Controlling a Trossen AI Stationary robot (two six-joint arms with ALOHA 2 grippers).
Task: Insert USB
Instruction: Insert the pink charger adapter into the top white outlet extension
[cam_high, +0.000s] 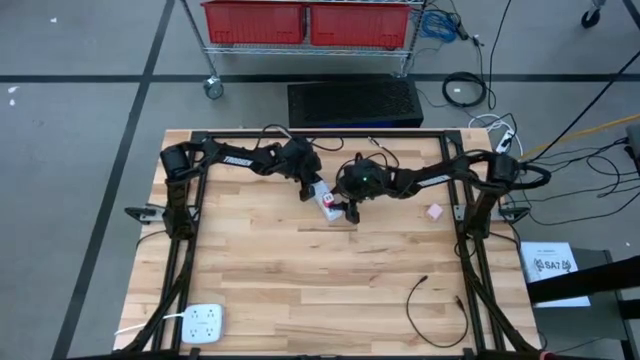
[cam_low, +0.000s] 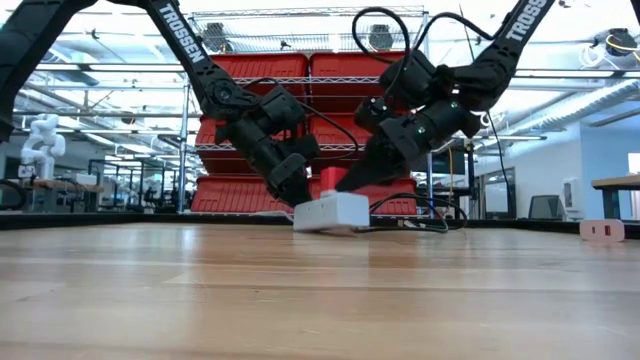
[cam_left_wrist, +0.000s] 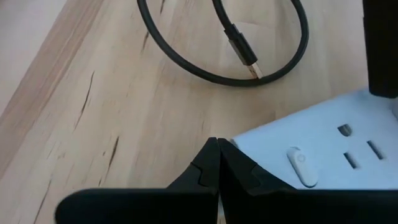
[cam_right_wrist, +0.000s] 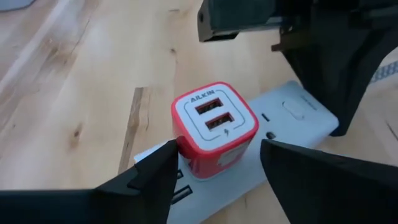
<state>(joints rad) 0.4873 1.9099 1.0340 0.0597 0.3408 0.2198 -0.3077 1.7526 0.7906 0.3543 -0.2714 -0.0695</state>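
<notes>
Right wrist view shows the red USB charger (cam_right_wrist: 214, 127) plugged upright into the white power strip (cam_right_wrist: 292, 115), two empty USB ports on its face. Right gripper (cam_right_wrist: 217, 168) straddles the charger, fingers spread wide either side, not pinching it; looks like a release or a re-grip, can't say which. Left gripper (cam_left_wrist: 217, 165) has fingers pressed together, tips bearing on the strip's end, apparently pinning it to the surface (cam_high: 300, 270). In the left wrist view a black USB cable (cam_left_wrist: 249, 56) lies looped just beside the strip, metal plug free, not inserted.

Judgement: charger seated, cable still out. To do the step well, the left arm should hold the strip down so it can't slide, the right arm should lift straight clear of the charger without tipping it, then take the cable close behind the plug and line it square with a port before pushing.

Counts:
- one charger
- two ports
- one strip mid-surface, plus a second white strip (cam_high: 203, 322) at the near left corner
- one cable near the strip, another black cable (cam_high: 435, 310) lying well apart, near right
- one small pink block (cam_high: 434, 211)
</notes>
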